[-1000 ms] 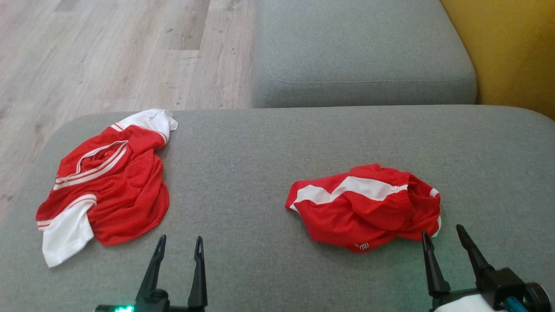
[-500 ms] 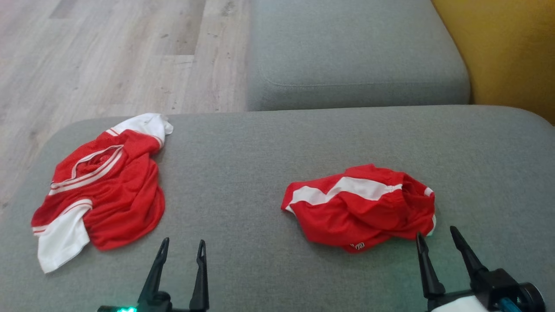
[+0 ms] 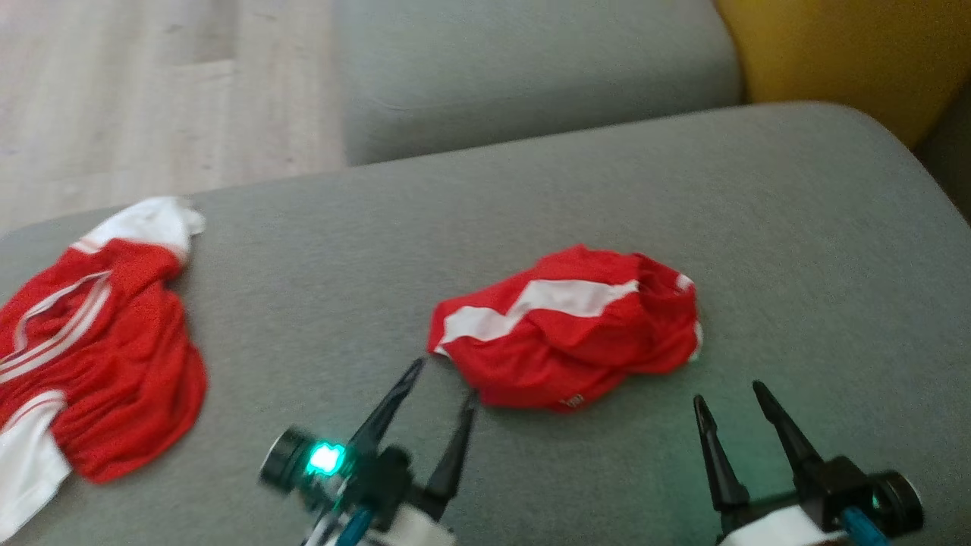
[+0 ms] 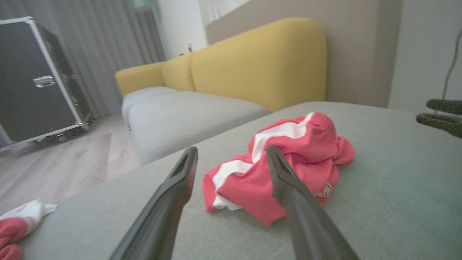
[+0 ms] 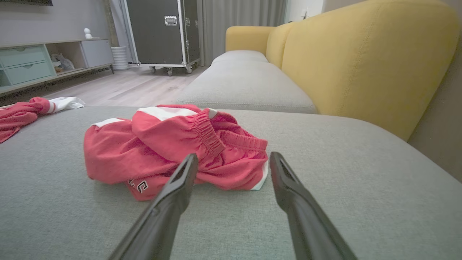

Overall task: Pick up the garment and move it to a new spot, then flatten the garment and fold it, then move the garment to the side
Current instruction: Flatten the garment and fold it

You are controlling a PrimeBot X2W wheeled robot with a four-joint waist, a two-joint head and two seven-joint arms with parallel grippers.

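- The grey cushion (image 3: 796,250) is a broad upholstered surface, and it serves as the reference for every position below.
- The garment (image 3: 569,334), red shorts with a white stripe, lies crumpled in a heap near the middle of the grey cushion. Its elastic waistband is bunched toward the cushion's right end.
- The left gripper (image 3: 444,381) hangs over the cushion's near edge. Its two dark fingers are spread wide and angled toward the garment's left corner. The tips are just beside the fabric and hold nothing.
- The right gripper (image 3: 727,393) also hangs over the near edge, toward the cushion's right end. Its fingers are likewise spread wide and empty. A strip of bare grey fabric lies between its tips and the garment.
- The second garment (image 3: 98,356), a red-and-white top, lies rumpled on the cushion's left end, well apart from the shorts and from both grippers.
- The grey seat (image 3: 531,68) stands beyond the cushion's far edge.
- The yellow backrest (image 3: 834,53) rises past the cushion's far right corner.
- The wood floor (image 3: 114,98) extends beyond the cushion's far left side.
- The black flight case (image 5: 162,29) and the shelf unit (image 5: 47,57) stand across that floor, well away from the cushion.
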